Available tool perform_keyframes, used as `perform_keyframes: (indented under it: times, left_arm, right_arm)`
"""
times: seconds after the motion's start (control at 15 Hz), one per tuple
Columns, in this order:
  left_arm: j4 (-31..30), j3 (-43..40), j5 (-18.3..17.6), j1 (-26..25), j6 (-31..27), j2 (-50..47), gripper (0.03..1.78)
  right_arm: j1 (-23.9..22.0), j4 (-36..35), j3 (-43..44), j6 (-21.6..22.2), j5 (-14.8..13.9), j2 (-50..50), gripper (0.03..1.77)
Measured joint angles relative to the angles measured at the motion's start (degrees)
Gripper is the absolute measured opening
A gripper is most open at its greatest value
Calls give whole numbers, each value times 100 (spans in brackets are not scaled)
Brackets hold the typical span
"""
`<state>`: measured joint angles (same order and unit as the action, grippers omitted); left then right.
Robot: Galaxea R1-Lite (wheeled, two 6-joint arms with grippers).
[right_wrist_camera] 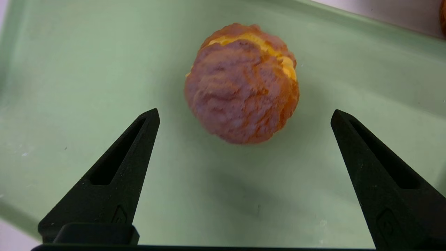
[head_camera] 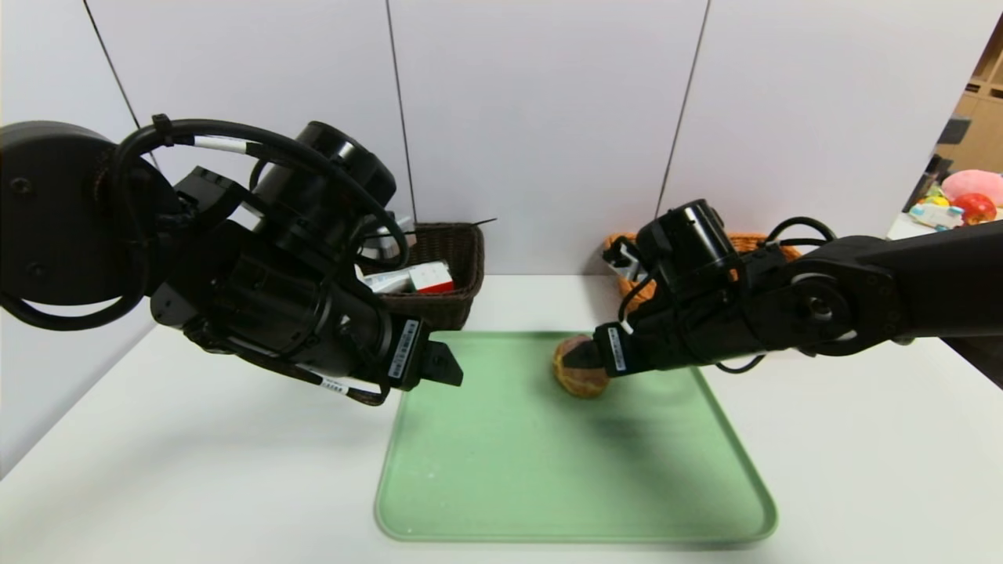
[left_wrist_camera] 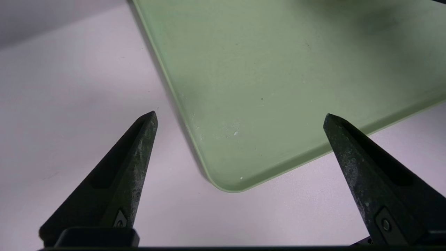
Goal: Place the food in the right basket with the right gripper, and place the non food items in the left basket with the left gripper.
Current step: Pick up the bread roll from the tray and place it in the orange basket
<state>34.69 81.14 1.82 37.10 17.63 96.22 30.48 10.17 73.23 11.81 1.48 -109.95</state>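
Tray [head_camera: 572, 470] of pale green plastic, rectangular, lies on the white table [head_camera: 196, 486]. Behind its left corner sits the dark brown woven basket [head_camera: 470, 290], white boxes inside; the orange woven basket [head_camera: 756, 241] is partly hidden by the right arm. And there's the round golden-brown bun [right_wrist_camera: 242, 90] with yellow filling, on the tray! Right gripper [right_wrist_camera: 245, 116] hovers over it, jaws spread, apparently not touching. Left gripper [left_wrist_camera: 240, 116], jaws also wide, hangs above the tray's corner.

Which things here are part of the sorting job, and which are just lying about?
Part of the job:
- cream puff on the green tray
- dark wicker basket, holding boxed items
- orange basket
- right end effector, open over the puff
- left end effector, open, idle near the tray's left edge

Lying about:
- pink and red toys, far right
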Motion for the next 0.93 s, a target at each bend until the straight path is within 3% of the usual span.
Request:
perform_keyframes:
  times: [0.33, 0.4, 0.53, 0.67, 0.73, 0.93]
  left_arm:
    - [-61, 0, -11, 2, 1, 2, 169]
    - [-61, 0, -9, 2, 0, 0, 169]
    - [-72, 0, -9, 5, 1, 0, 169]
    - [-85, 0, -9, 6, 1, 0, 169]
    - [-85, 0, -9, 9, 0, -2, 169]
    - [-85, 11, -9, 9, 1, -11, 169]
  right_arm:
    - [52, -2, 329, -7, -16, -469, 170]
    - [72, -6, 373, -5, -16, -542, 163]
    - [107, -6, 422, -2, -43, -653, 128]
    - [141, -24, 445, -7, -224, -742, 105]
    - [160, -24, 455, -10, -384, -786, 98]
    - [163, -9, 455, 4, -414, -764, 87]
